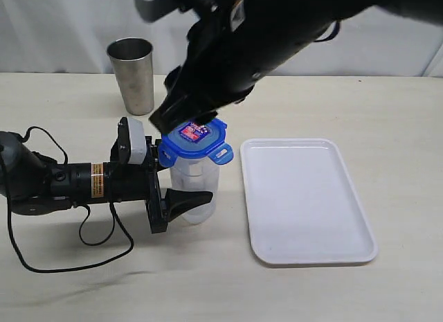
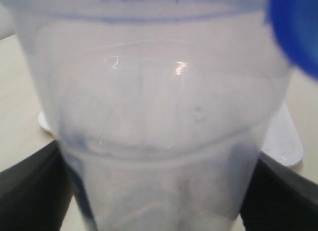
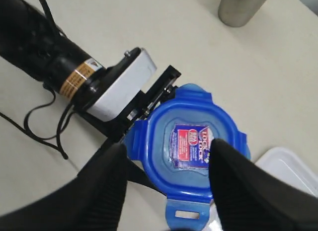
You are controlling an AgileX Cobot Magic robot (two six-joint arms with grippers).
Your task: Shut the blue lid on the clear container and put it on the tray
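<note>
The clear container (image 1: 196, 187) stands upright on the table just left of the white tray (image 1: 311, 143). The blue lid (image 1: 195, 138) rests on its mouth, and its flaps stick out sideways. My left gripper (image 1: 188, 197) lies low along the table and is shut on the container's lower part. In the left wrist view the container (image 2: 164, 116) fills the frame between the dark fingers (image 2: 30, 186). My right gripper (image 3: 168, 146) hovers open just above the lid (image 3: 191, 164). One finger is over the sticker's edge and the other is off the lid's side.
A shiny steel tumbler (image 1: 131, 74) stands at the back left, behind the left arm. The left arm's black cable (image 1: 83, 246) loops over the table near the front. The tray (image 3: 288, 161) holds nothing.
</note>
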